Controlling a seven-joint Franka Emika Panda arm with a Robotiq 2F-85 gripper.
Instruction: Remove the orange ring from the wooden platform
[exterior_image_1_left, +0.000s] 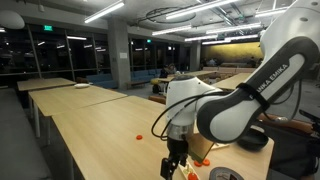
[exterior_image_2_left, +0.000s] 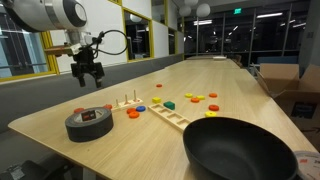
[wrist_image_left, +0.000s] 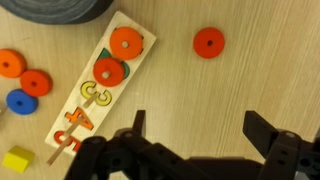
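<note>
In the wrist view a long wooden platform (wrist_image_left: 100, 90) lies on the table with coloured shapes set in it. An orange ring (wrist_image_left: 126, 42) sits at its upper end, next to a green and orange piece. A second orange ring (wrist_image_left: 208, 42) lies loose on the table to the right. My gripper (wrist_image_left: 198, 130) is open and empty, well above bare table right of the platform. It hangs high over the table's near corner in an exterior view (exterior_image_2_left: 87, 70) and shows in the other exterior view too (exterior_image_1_left: 175, 160). The platform (exterior_image_2_left: 172, 115) lies near a tape roll.
A grey tape roll (exterior_image_2_left: 90, 122) lies near the table corner, also at the top of the wrist view (wrist_image_left: 60, 8). A black bowl (exterior_image_2_left: 240, 150) stands at the front. A slotted wooden tray (exterior_image_2_left: 127, 101) and scattered orange, blue, green and yellow pieces lie around the platform.
</note>
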